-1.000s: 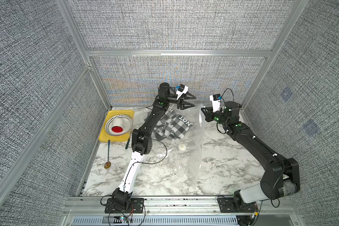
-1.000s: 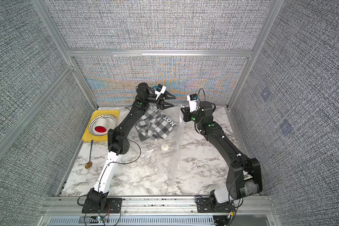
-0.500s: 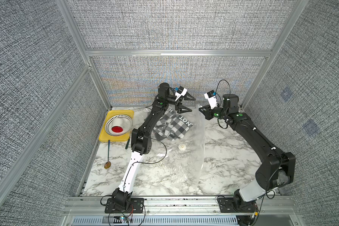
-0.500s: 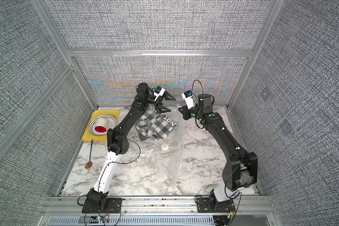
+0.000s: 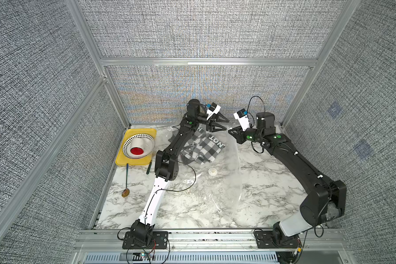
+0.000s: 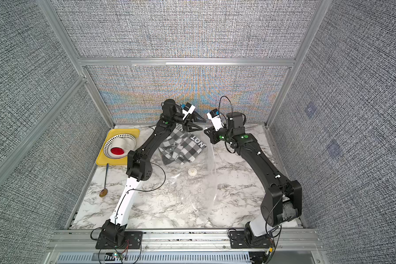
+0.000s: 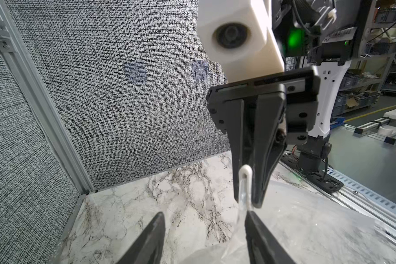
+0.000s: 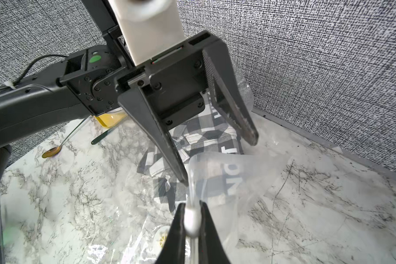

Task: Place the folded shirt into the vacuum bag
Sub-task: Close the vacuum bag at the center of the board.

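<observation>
The black-and-white checked folded shirt [image 5: 201,148] [image 6: 183,148] lies at the back of the table, seen through the clear vacuum bag [image 5: 217,196] [image 6: 192,196], whose white valve [image 5: 212,171] sits in front of it. My right gripper [image 5: 229,130] [image 8: 191,217] is shut on a white clip [image 8: 191,220] on the bag's raised edge. My left gripper [image 5: 225,124] [image 7: 204,219] faces it, open and almost tip to tip with it. In the left wrist view the raised bag edge [image 7: 241,212] hangs against one of the left gripper's fingers.
A yellow tray [image 5: 124,162] at the left holds a white colander [image 5: 138,146] with a red-bottomed cup. A spoon [image 5: 125,193] and a dark green stick [image 5: 149,168] lie in front of it. The back wall is close behind both grippers.
My right gripper has carried the bag's edge leftward, up to the left gripper. The left gripper's jaws have narrowed but remain apart.
</observation>
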Action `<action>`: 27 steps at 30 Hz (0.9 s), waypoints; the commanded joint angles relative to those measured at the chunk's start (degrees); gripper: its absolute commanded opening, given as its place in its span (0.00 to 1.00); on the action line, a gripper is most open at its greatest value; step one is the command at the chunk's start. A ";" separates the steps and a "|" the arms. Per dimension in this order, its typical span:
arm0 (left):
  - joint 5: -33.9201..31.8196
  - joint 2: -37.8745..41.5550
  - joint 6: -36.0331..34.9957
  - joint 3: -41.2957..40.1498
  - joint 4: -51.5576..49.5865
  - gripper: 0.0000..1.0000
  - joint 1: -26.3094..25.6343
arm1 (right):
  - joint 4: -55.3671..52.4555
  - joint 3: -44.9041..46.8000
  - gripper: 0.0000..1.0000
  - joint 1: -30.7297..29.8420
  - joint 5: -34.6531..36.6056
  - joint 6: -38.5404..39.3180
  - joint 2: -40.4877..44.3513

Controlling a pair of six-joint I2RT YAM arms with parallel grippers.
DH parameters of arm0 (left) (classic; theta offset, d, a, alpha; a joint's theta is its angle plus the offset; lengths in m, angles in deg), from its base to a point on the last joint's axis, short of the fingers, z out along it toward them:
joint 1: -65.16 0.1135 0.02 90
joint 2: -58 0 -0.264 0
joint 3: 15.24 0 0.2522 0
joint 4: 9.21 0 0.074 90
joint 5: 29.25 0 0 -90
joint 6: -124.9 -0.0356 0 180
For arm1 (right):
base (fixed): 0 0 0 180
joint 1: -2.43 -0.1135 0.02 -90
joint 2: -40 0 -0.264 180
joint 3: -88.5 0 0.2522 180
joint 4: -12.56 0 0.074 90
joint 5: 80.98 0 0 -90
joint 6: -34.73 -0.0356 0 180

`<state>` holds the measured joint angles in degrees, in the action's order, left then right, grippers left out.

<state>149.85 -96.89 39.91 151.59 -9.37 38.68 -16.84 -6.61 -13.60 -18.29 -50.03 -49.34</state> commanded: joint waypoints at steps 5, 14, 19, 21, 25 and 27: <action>4.07 -0.24 1.39 -0.33 1.77 0.40 -0.37 | 0.19 0.17 0.00 -0.05 1.18 0.46 0.02; 3.23 -0.24 1.88 -0.75 1.77 0.00 -0.42 | 0.83 0.84 0.00 -0.05 3.14 0.24 -0.25; 2.85 -0.16 2.02 -0.67 2.01 0.00 -0.42 | 2.09 2.08 0.00 -0.06 3.65 -0.72 0.44; 1.30 -0.15 1.95 -0.61 2.10 0.00 -0.33 | 2.90 3.33 0.00 -0.05 3.99 -1.25 1.15; -0.42 -0.02 1.64 -0.32 2.04 0.00 -0.22 | 5.11 6.63 0.00 -0.07 4.50 -2.38 2.63; -1.06 0.11 1.51 -0.32 1.95 0.00 -0.17 | 6.09 8.36 0.00 -0.07 4.55 -2.91 3.34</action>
<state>151.07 -96.92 41.36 150.87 -8.93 38.22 -10.22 0.19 -13.65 -13.81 -51.83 -46.74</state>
